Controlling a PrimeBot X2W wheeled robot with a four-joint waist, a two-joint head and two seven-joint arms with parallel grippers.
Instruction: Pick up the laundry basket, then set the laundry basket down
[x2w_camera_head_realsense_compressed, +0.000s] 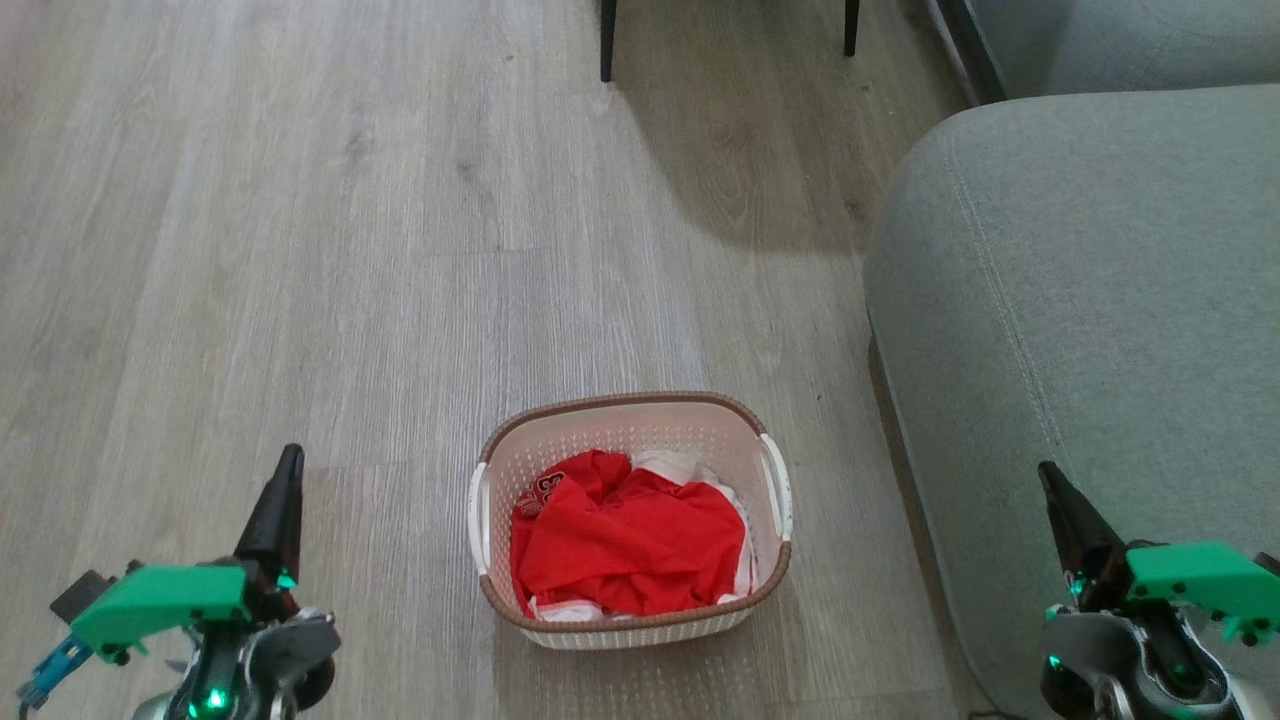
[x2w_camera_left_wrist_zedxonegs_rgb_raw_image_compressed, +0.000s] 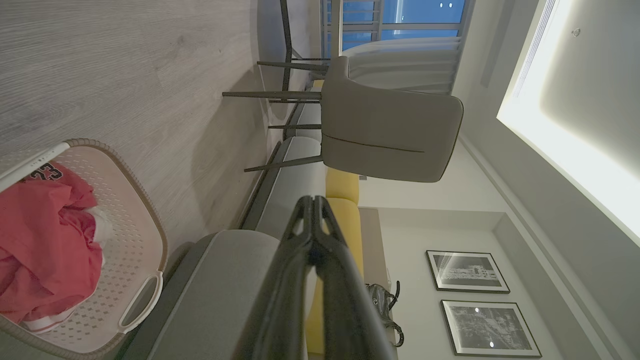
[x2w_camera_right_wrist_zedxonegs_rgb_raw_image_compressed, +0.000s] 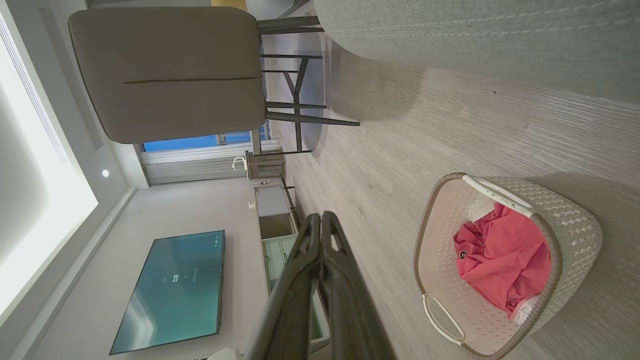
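Both your jaws are closed and empty, flanking the laundry basket (x2w_camera_head_realsense_compressed: 628, 402) of red clothes (x2w_camera_head_realsense_compressed: 625, 545) on the floor (x2w_camera_head_realsense_compressed: 380, 260).

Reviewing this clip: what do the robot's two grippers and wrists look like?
Both the left gripper and right gripper have long, tapered black fingers on silvery metal wrists, each carrying a bright green plastic block and small green lights. A blue connector sits beside the left wrist.
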